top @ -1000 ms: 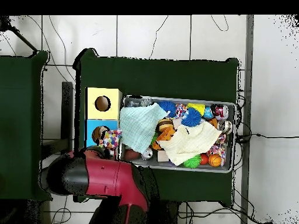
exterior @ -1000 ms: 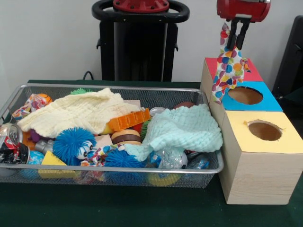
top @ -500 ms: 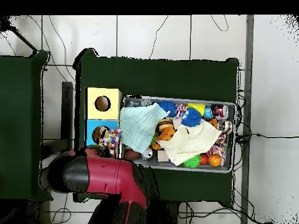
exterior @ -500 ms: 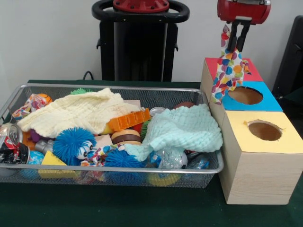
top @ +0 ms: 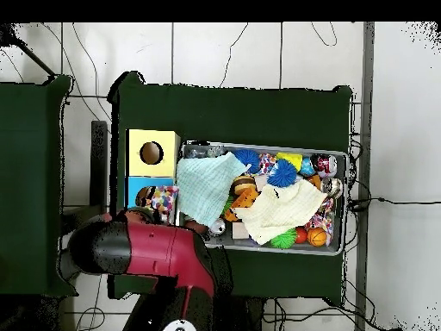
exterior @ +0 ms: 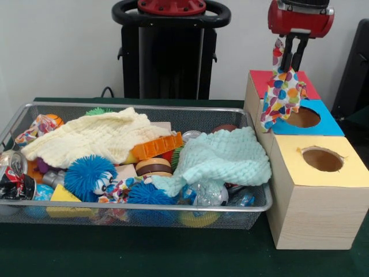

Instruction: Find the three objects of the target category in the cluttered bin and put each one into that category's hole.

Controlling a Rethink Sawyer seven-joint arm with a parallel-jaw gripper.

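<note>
My gripper [exterior: 290, 64] is shut on a polka-dot cloth [exterior: 281, 95] that hangs from its fingers. The cloth's lower end hangs in the air by the left rim of the hole in the blue box [exterior: 323, 124]. In the overhead view the cloth [top: 159, 199] hangs above the blue box [top: 133, 184], and the red arm [top: 146, 252] hides the gripper. A cream cloth [exterior: 92, 137] and a mint cloth [exterior: 222, 158] lie on top of the clutter in the wire bin [exterior: 138, 222]. Another polka-dot piece [exterior: 33, 128] shows at the bin's far left.
A red-topped box [exterior: 262, 81] stands behind the blue one, and a yellow-topped box [exterior: 340, 173] with its own hole stands in front. The bin holds blue fuzzy balls [exterior: 89, 176], an orange block [exterior: 157, 145], a soda can [exterior: 12, 167] and other toys.
The gripper has moved slightly right, toward the blue box, carrying the polka-dot cloth. The cloth's lower end still hangs free near the hole. The bin's contents have not moved.
</note>
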